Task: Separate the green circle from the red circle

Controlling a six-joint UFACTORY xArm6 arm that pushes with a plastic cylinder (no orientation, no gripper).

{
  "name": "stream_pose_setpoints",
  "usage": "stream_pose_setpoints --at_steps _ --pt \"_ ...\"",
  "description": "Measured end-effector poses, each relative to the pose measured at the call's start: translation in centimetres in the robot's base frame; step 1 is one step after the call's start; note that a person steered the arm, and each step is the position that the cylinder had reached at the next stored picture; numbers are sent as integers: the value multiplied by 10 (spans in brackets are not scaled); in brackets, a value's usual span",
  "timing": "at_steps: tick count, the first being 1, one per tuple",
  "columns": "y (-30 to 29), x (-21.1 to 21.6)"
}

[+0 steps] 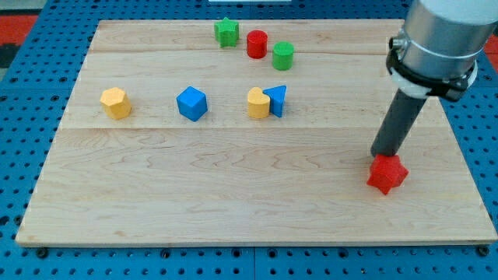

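While the green circle sits just beside the red circle near the view's top edge of the board, we judge the separation as not yet done: the two look close to touching, with at most a sliver of wood between them, and we can't tell which from this angle. Green star is just beside the red circle on its other side, toward the view's left, so the three form a tight diagonal row. Our tip is well apart from that group, down at the view's lower right, right at the top edge of a red block of star-like or faceted shape; touching or only behind it, we cannot say, since the rod's end meets the block's outline. No fingers on this rig, just the bare rod, so nothing is held. Left to do, in our judgement: bring the tip up the right side, get it between or behind the green circle, and push it clear without dragging the red one or the star along. Mid-board: yellow hexagon-like block, blue cube, yellow block touching a blue triangle; the triangle's left part is hidden by that yellow block. Arm body is cut off at the view's top right.
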State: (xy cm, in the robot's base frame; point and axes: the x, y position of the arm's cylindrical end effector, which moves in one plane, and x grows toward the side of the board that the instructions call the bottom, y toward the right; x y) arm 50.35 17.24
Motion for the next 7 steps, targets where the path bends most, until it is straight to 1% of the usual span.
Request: stream_pose_setpoints --at_steps 1,2,3,5,6,7 --pt "-21 9" --pt "-29 -42" --pt "-40 -109" --pt "-93 -230" --pt "-130 -251" --pt "-155 -252"
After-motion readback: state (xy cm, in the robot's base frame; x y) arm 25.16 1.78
